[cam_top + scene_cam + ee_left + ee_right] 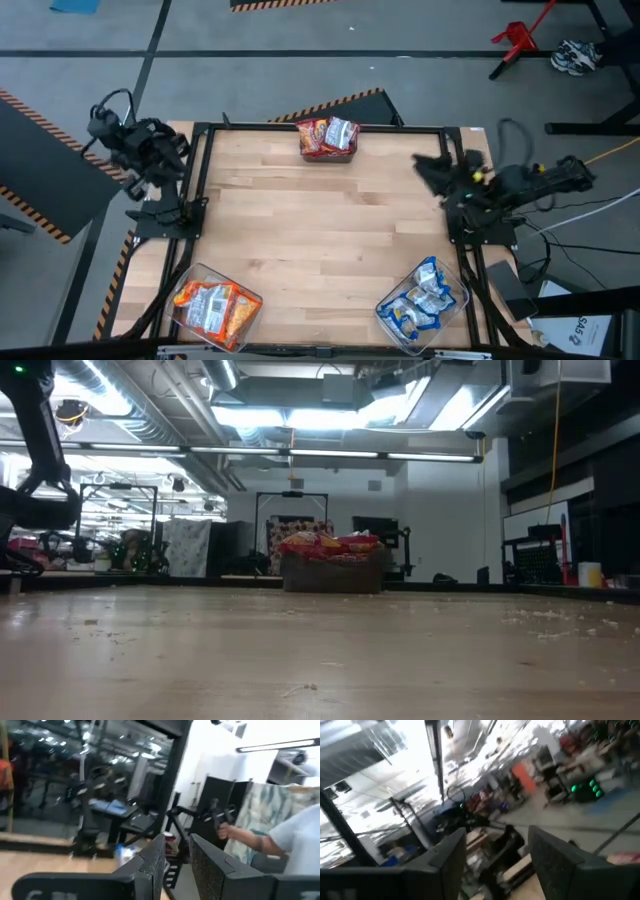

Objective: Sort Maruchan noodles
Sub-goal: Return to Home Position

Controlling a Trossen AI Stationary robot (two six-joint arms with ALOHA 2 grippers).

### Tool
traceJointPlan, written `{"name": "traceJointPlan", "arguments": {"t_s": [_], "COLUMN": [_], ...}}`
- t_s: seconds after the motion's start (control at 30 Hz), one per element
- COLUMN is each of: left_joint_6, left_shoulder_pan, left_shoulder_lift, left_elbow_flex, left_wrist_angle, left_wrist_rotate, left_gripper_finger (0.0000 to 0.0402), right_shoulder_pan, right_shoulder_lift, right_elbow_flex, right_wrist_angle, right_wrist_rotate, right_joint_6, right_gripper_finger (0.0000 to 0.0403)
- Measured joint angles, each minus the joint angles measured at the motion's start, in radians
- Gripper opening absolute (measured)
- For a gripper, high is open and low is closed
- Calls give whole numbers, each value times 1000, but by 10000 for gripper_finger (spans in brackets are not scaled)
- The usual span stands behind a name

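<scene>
The Maruchan noodles lie in three bins on the wooden table. Red-orange packets [328, 136] fill the bin at the far edge's middle, also visible as packets [330, 546] in the low view. Orange-and-silver packets [214, 305] sit in the near-left bin, and blue-and-white packets [426, 297] in the near-right bin. My left gripper [177, 862] is raised off the table's far-left corner, open with a narrow gap and nothing between its fingers. My right gripper [497, 857] is raised over the table's right edge, open and empty.
The wide middle of the wooden table [320, 230] is bare boards with crumbs. A black frame runs around the table's edges. In the left wrist view a person [292, 840] in a light shirt stands beyond the table, a hand [225, 831] held out.
</scene>
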Motion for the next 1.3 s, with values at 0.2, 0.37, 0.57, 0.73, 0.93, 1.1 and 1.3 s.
{"name": "traceJointPlan", "arguments": {"t_s": [0.2, 0.37, 0.57, 0.73, 0.93, 1.1, 1.3], "left_joint_6": [-12, -63, -247, -373, -561, -764, -1008], "left_shoulder_pan": [0, 0, 0, 4, 4, 4, -2], "left_shoulder_lift": [-1, -2, -1, -1, -2, -1, -2], "left_elbow_flex": [156, 188, 96, -29, -193, -349, -548], "left_wrist_angle": [-149, -285, -397, -395, -390, -391, -392], "left_wrist_rotate": [18, -16, -121, -165, -242, -246, -356], "left_gripper_finger": [84, 84, 84, 84, 84, 84, 84], "right_shoulder_pan": [-27, -76, -131, -169, -209, -207, -207], "right_shoulder_lift": [-233, -372, -538, -630, -626, -616, -615], "right_elbow_flex": [7, -6, -188, -439, -590, -592, -592], "right_wrist_angle": [-15, -207, -206, 8, 61, -78, -281], "right_wrist_rotate": [-208, -252, -282, -283, -353, -331, -139], "right_joint_6": [-114, -127, -132, -110, 0, -28, 45], "right_gripper_finger": [198, 198, 198, 198, 198, 198, 198]}}
